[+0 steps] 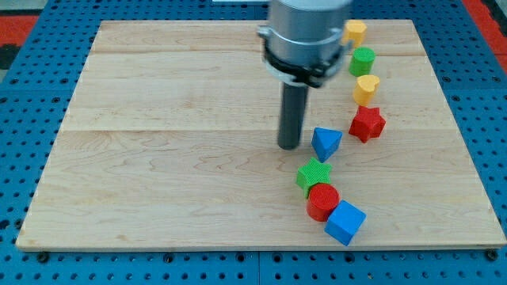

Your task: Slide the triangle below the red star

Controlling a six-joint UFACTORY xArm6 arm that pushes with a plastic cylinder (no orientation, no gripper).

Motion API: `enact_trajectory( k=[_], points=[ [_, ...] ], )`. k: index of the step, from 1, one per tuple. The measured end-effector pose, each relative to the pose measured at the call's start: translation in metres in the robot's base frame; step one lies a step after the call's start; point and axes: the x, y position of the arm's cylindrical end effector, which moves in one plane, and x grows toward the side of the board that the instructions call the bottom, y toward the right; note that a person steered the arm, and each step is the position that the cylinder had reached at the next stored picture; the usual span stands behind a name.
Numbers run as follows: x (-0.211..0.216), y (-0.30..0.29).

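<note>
Nearest the view's bottom, a blue plastic cube (345, 222) touches a red plastic cylinder (322, 200), and a green plastic star (314, 174) sits at that cylinder's 11 o'clock, also touching. Next comes the task's object, the blue plastic triangle (325, 142), standing apart just above the green star. The dark rod's tip (289, 146) rests on the wooden board (158, 158) at the triangle's 9 o'clock, just beside it; contact cannot be confirmed. No jaws exist on this rod, so nothing is held or clamped. The red plastic star (367, 123) lies at the triangle's 2 o'clock, close but separate. The target spot, at the star's 6 o'clock, therefore lies toward 3 to 4 o'clock from the triangle, and the tip appears placed on the correct side for such a push. Farther off, a yellow heart-shaped block (365, 88), a green cylinder (362, 60) and another yellow block (355, 32) follow toward 12 o'clock.
</note>
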Motion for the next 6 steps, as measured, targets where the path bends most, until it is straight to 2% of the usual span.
enact_trajectory(
  k=[1,2,4,5,6],
  points=[
    [-0.002,0.052],
    [0.025,0.076],
    [0.043,0.052],
    [0.046,0.102],
    [0.044,0.094]
  ],
)
